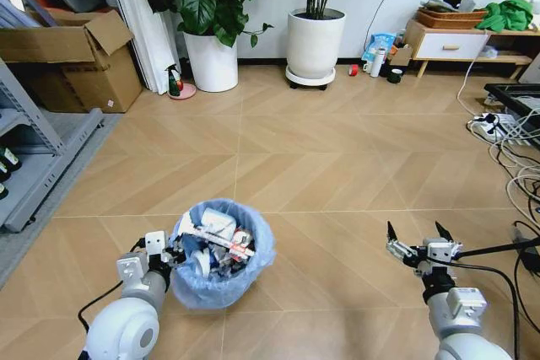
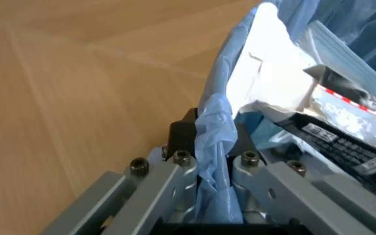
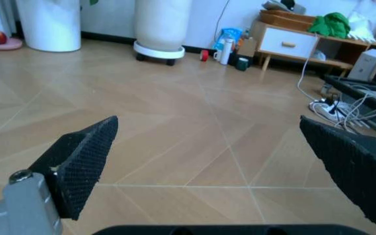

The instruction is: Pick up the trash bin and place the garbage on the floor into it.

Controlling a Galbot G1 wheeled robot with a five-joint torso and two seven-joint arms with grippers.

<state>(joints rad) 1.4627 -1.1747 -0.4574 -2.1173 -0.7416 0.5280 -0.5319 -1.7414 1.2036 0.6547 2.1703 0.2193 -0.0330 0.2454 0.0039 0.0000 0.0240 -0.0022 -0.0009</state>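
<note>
The trash bin (image 1: 221, 255), lined with a crinkly light-blue bag, sits low at the front left over the chevron wooden floor (image 1: 337, 166). It holds garbage (image 1: 218, 246): white crumpled paper, wrappers and a dark box with a red stripe (image 2: 344, 127). My left gripper (image 1: 171, 252) is shut on the bin's left rim; in the left wrist view the blue bag (image 2: 215, 147) is pinched between its fingers. My right gripper (image 1: 418, 238) hangs open at the front right over bare floor, its black pads (image 3: 83, 156) wide apart with nothing between them.
Two big white plant pots (image 1: 315, 44) stand at the back wall with a spray bottle (image 1: 174, 82) beside the left one. Cardboard boxes (image 1: 76, 56) and a grey shelf (image 1: 34, 158) line the left. Cables (image 1: 506, 137) trail at the right. A low cabinet (image 1: 451, 44) stands back right.
</note>
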